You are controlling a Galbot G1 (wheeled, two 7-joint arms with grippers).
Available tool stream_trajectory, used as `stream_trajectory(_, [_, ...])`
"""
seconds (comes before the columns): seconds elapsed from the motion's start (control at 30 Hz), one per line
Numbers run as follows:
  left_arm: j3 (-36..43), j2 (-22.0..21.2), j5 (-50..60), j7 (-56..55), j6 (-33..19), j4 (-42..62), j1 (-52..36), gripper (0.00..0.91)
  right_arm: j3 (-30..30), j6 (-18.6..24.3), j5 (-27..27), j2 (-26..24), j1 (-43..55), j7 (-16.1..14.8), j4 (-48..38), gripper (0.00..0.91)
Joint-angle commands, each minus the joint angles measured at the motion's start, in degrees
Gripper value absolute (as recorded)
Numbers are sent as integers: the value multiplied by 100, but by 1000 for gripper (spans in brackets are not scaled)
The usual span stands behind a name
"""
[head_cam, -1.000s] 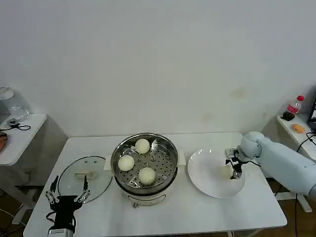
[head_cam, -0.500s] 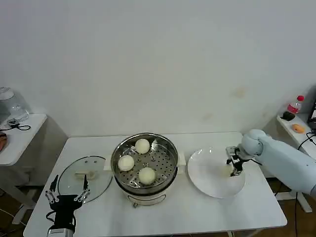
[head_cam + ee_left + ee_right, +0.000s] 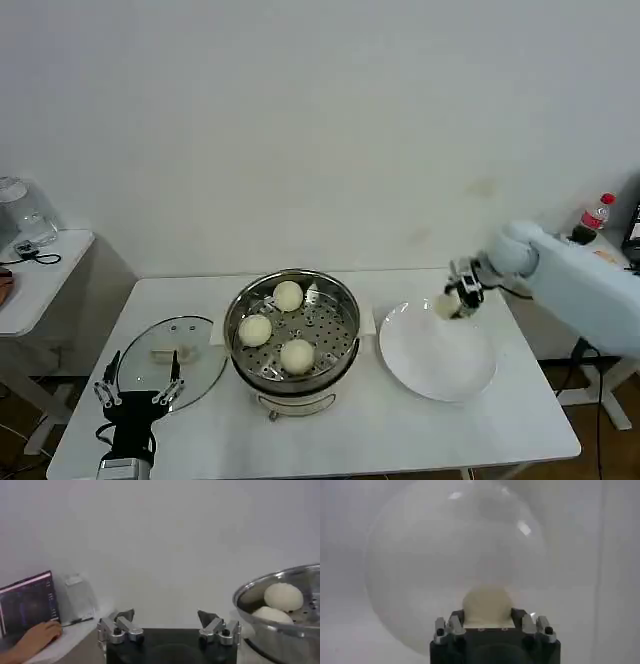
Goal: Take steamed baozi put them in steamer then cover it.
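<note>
Three cream-white baozi (image 3: 286, 326) lie on the perforated tray of the steel steamer (image 3: 240, 300) at the table's middle. My right gripper (image 3: 456, 297) is shut on another baozi (image 3: 448, 305), held in the air above the far right part of the white plate (image 3: 432, 358). In the right wrist view that baozi (image 3: 487, 605) sits between the fingers with the plate (image 3: 420, 570) below. The glass cover (image 3: 168, 366) with its cream handle lies flat on the table, left of the steamer. My left gripper (image 3: 134, 398) is parked open at the near left edge, just in front of the cover.
A side table (image 3: 40, 265) with a clear container stands at far left. Another shelf at far right carries a red-capped bottle (image 3: 597, 214). In the left wrist view a person's hand (image 3: 35, 636) rests by a laptop far off, and the steamer's rim (image 3: 280, 582) is close by.
My right gripper has lifted the baozi off the plate, rising and shifting slightly toward the steamer. The left arm has stayed put.
</note>
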Motion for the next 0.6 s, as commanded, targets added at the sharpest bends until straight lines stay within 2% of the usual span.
stream_trajectory(0.03, [2, 7, 0, 6, 18, -6, -63, 907, -1236, -551, 1344, 547, 2121, 213, 730, 655])
stream_trajectory(0.17, [-5, 30, -8, 1, 14, 7, -74, 907, -1577, -849, 1881, 1012, 2579, 395, 850, 655])
stream_trajectory(0.2, [-8, 35, -11, 5, 11, -8, -73, 907, -1679, -984, 2148, 1177, 2656, 465, 888, 655])
stream_trajectory(0.33, [-30, 41, -18, 4, 12, -33, -83, 907, -1874, -1371, 2670, 1687, 2713, 704, 995, 655])
stream_trajectory(0.43, [-54, 29, -26, 2, 12, -55, -99, 907, -1923, -1833, 3142, 2126, 2579, 1095, 1010, 655])
stream_trajectory(0.6, [-58, -22, -25, -5, 3, -74, -108, 907, -2048, -2184, 3489, 2603, 2325, 1387, 860, 655])
